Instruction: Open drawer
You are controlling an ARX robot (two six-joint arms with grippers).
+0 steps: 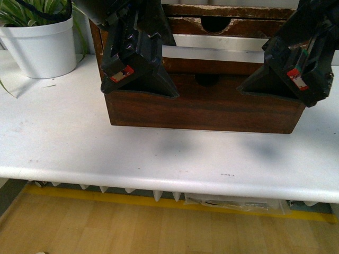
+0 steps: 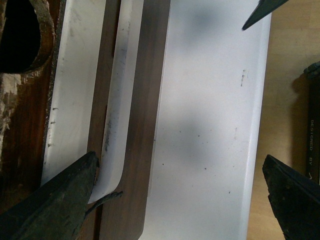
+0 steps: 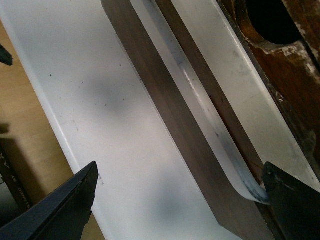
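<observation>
Brown notched drawer, plain drawer, two grippers, fingers spread

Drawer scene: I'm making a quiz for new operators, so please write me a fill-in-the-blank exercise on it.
1. The left gripper and the right gripper both have their jaws ___.
2. The notch in the chipped top edge of the drawer is ___ in shape.
3. The plant pot stands on the table on the robot's ___ side.
Missing words: open; half-round; left.
</observation>
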